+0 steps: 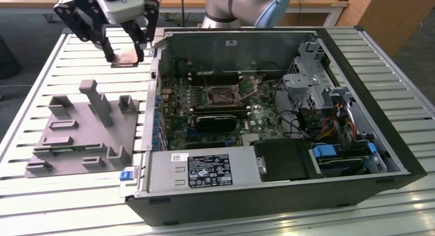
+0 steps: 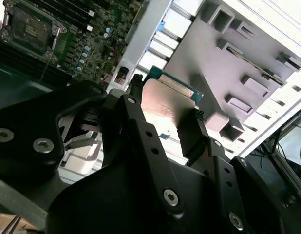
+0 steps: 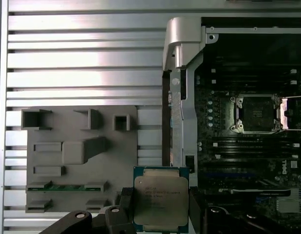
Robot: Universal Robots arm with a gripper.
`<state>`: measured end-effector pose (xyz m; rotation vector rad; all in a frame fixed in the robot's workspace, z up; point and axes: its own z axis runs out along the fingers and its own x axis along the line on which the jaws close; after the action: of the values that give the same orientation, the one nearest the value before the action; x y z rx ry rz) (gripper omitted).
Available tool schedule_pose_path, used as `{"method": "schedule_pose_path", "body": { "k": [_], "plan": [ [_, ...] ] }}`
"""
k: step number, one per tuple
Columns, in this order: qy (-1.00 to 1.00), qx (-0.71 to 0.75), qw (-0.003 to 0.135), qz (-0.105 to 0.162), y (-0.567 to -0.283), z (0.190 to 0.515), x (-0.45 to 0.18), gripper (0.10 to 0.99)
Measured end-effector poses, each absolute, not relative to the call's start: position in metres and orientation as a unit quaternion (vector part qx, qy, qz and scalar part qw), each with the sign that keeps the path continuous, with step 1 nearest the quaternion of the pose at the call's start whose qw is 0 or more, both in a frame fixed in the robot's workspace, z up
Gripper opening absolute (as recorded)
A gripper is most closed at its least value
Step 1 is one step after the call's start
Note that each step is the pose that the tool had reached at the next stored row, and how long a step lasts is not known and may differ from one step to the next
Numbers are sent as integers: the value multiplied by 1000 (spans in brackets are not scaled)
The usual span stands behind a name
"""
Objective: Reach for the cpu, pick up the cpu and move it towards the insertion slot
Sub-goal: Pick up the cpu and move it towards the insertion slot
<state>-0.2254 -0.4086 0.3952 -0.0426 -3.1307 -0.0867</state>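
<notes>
So the gripper (image 1: pixel 125 56) is clamped on the cpu (image 1: pixel 126 58), one finger on each of two opposite edges. You can see that best in the second wrist view, where the fingers (image 2: pixel 134 108) pinch the silvery chip (image 2: pixel 166 103) from both sides. The cpu is up off the slatted table (image 1: pixel 68 198), hanging flat with its metal top facing the first wrist view (image 3: pixel 161 199). In the exterior view it sits just outside the open computer case (image 1: pixel 272 198), on the exterior view's left, past the far end of the grey tray (image 1: pixel 73 136). A green strip (image 3: pixel 67 187) lies in one of the tray's recesses. The insertion slot (image 1: pixel 222 97) is inside the case on the motherboard, well apart from the chip. Its metal cover looks flipped open (image 3: pixel 256 113), though I can't be sure from here.
</notes>
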Motion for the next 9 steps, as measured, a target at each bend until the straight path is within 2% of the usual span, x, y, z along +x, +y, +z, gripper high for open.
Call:
{"method": "schedule_pose_path", "body": {
  "k": [9],
  "plan": [
    [-1000, -14, 5, -28, -409, 395, -206, 541]
  ]
}}
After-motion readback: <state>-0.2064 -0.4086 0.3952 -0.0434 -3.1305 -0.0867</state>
